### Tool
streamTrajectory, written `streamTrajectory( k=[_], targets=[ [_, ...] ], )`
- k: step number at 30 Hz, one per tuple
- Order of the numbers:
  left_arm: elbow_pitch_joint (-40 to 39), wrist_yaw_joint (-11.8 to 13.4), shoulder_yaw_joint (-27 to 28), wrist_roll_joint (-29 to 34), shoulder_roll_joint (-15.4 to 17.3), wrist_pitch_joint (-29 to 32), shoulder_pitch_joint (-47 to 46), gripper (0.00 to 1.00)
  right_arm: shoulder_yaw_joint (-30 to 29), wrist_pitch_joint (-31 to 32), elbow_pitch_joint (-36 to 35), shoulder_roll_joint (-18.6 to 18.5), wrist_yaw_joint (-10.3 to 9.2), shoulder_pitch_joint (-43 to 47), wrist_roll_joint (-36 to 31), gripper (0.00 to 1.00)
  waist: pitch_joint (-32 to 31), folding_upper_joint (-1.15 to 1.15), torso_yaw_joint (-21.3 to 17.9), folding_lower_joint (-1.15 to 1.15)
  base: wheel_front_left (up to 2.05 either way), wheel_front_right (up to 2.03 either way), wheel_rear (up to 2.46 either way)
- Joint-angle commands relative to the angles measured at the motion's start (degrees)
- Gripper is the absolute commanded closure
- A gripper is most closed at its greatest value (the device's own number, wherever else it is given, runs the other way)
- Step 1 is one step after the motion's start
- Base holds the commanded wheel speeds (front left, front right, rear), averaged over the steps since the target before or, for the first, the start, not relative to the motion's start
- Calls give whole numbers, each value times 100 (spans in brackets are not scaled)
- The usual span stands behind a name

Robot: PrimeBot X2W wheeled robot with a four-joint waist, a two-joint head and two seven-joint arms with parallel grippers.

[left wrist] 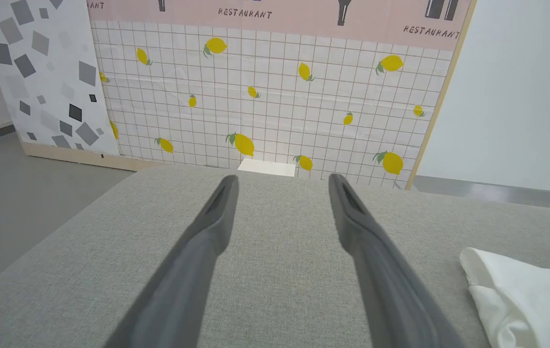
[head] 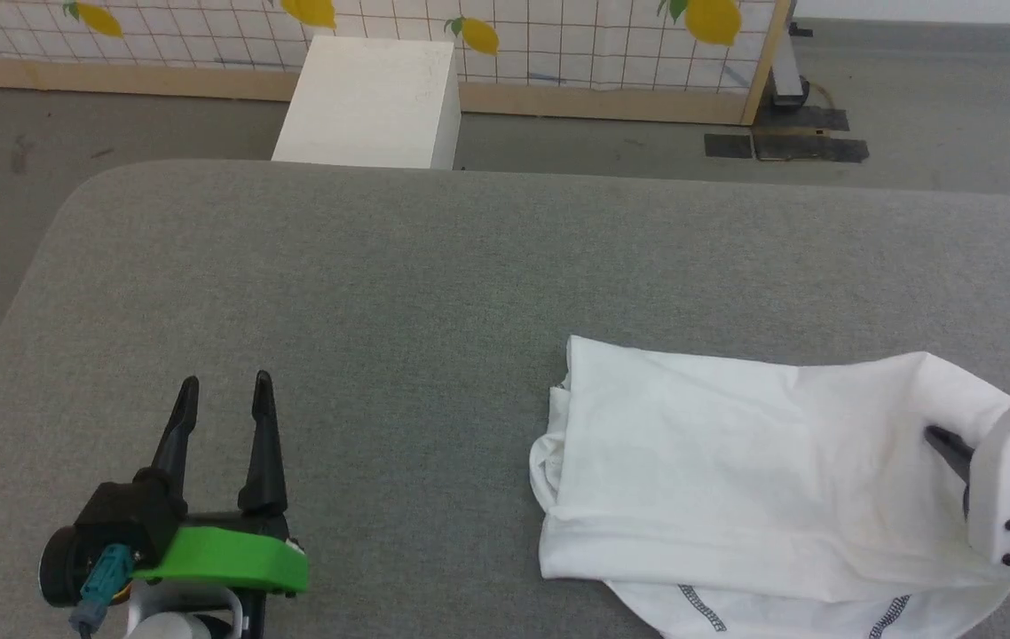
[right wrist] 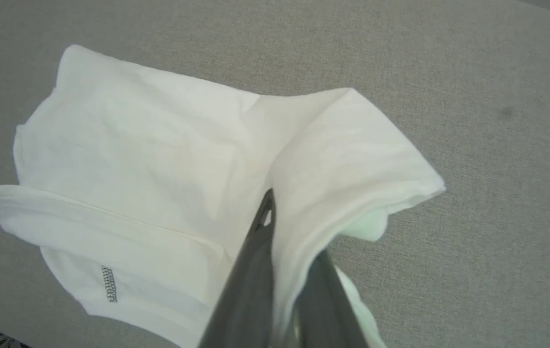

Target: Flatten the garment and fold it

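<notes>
From the head view, the garment (head: 736,470) lies on the right half of the grey table (head: 381,293), near the front edge. It is folded over on itself into a rough oblong, with a rumpled bunch at its left end. Two bits of dark zigzag stitching (head: 702,609) show on the layer that sticks out underneath at the front. The right gripper (head: 944,439) comes in from the right edge, one dark finger lying on the right end of the cloth. The left gripper (head: 226,382) sits at the lower left over bare table, well apart from the garment, with its two fingers spread. Beyond the table a white box (head: 372,98) stands on the floor in front of a lemon-print panel (head: 558,35).

In the left wrist view, the left gripper (left wrist: 283,181) has its fingers wide apart with nothing between them, just grey table (left wrist: 280,270) below. A corner of the garment (left wrist: 526,295) shows at the lower right. The top of the box (left wrist: 266,166) shows past the far table edge, with the panel (left wrist: 275,96) behind it.

In the right wrist view, the right gripper (right wrist: 280,232) is clamped on a fold of the garment (right wrist: 159,159). One finger lies on top of the cloth and the other runs beneath it, and the fabric rises into a ridge at the pinch. The rest spreads to the left on the table (right wrist: 473,96), with a short strip of stitching (right wrist: 108,284) near the lower left hem.
</notes>
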Motion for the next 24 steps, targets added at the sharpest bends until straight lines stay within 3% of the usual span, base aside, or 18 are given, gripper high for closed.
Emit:
streamTrajectory(
  k=[1,9,17,24],
  targets=[
    [-14,-44,7,56,-32,-26,53,0,134,23,-166,56,-9,41,46,100,-26,0,-34,0,0,0,0],
    [-5,-101,-29,76,-78,-26,14,0,1232,-28,-277,439,-9,-266,185,100,-11,0,-6,0,0,0,0],
    [-10,-162,-58,63,-123,-26,-13,0,2084,-551,701,1053,-9,-908,284,100,143,0,192,0,0,0,0],
    [18,-197,-35,30,-161,-26,-73,0,2542,-889,1614,1270,-9,-1356,285,100,300,0,369,0,0,0,0]
  ],
)
